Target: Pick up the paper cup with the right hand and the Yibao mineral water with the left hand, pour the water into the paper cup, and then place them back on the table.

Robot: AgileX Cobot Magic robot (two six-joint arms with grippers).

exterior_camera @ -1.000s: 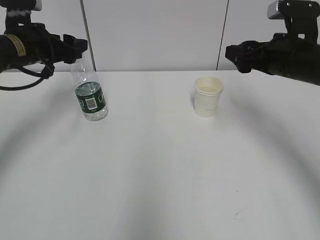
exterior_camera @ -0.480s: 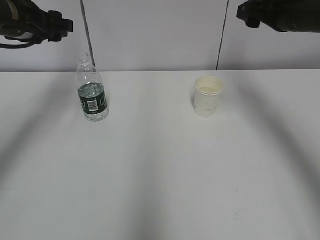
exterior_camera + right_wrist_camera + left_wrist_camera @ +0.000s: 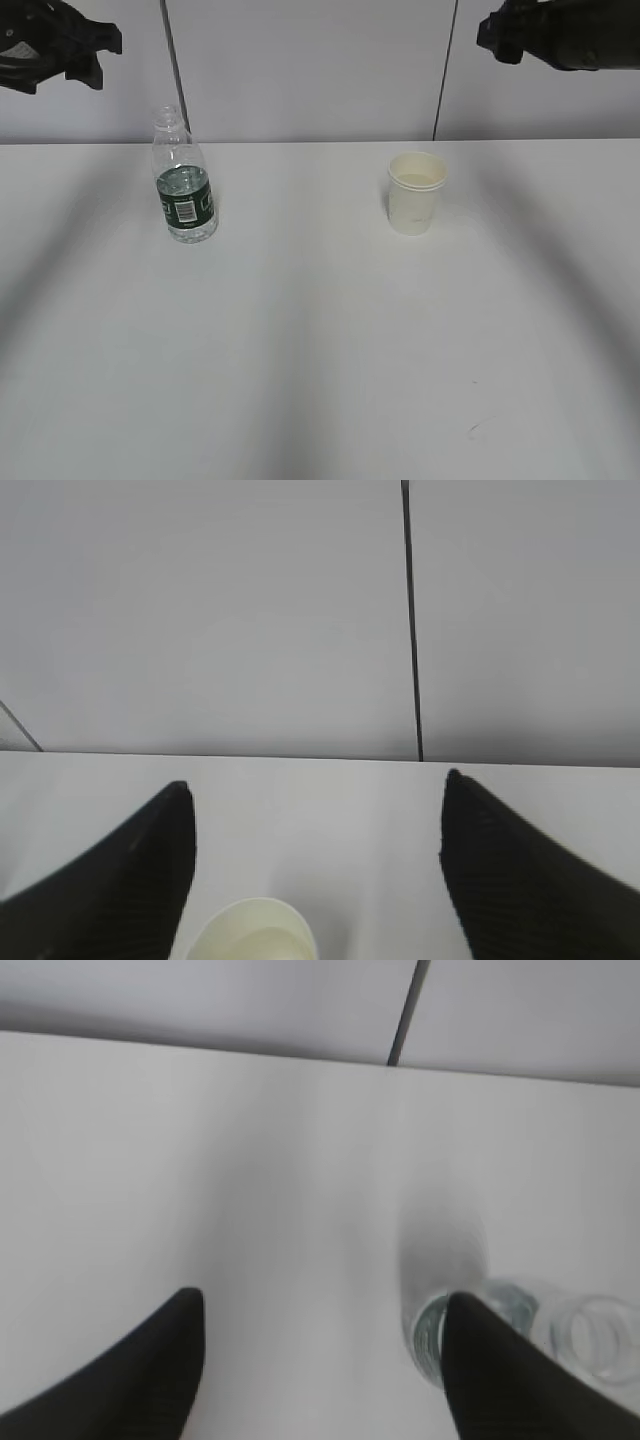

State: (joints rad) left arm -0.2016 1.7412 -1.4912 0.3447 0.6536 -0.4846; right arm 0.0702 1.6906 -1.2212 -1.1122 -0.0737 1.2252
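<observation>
The Yibao mineral water [image 3: 184,185], a clear uncapped bottle with a dark green label, stands upright at the left of the white table [image 3: 320,350]. The cream paper cup [image 3: 416,192] stands right of the middle with liquid in it. My left gripper [image 3: 88,45] is open and empty, high above and left of the bottle. In the left wrist view the gripper [image 3: 320,1315] is wide apart, with the bottle's mouth [image 3: 590,1335] beyond its right finger. My right gripper [image 3: 495,35] is open and empty, high above and right of the cup. The right wrist view shows the gripper [image 3: 315,800] above the cup's rim [image 3: 255,935].
A grey panelled wall [image 3: 310,70] with dark vertical seams rises behind the table's far edge. Faint specks [image 3: 480,428] mark the tabletop near the front right.
Both arms have risen slightly from an already high position and drawn outward. The bottle, tilted a second ago, now stands upright; the cup has not moved.
</observation>
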